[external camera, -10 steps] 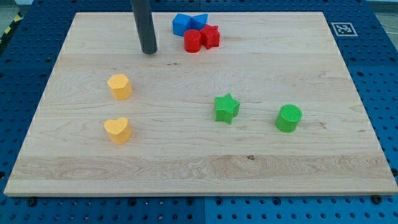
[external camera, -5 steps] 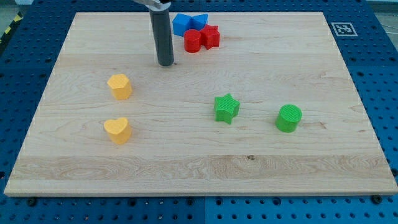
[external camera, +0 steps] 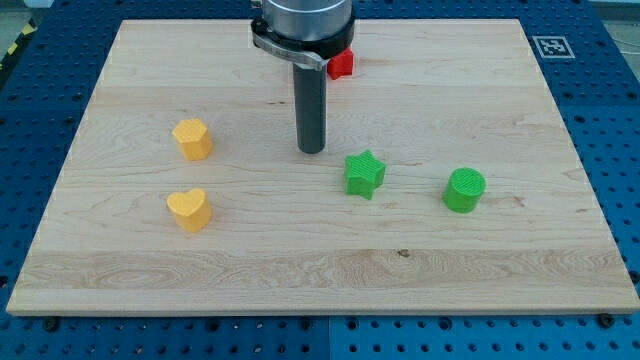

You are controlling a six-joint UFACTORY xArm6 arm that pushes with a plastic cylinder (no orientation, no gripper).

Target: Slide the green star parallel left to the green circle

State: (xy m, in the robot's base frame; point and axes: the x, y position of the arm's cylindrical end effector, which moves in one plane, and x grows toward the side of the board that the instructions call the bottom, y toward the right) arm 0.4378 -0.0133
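Where visible, wooden board (external camera: 520, 250), blue pegboard (external camera: 620, 120)

Landmark: green star (external camera: 365, 173), near the middle of the worktop (external camera: 520, 270).
My tip (external camera: 312, 150): just up-left of the star, apart from it.
Green circle (external camera: 464, 190): right of the star, slightly lower, apart.
Yellow blocks: upper (external camera: 192, 138) and heart (external camera: 188, 209), far left of the star.
Red block (external camera: 342, 65): above the star, near the top edge, partly hidden by the arm.
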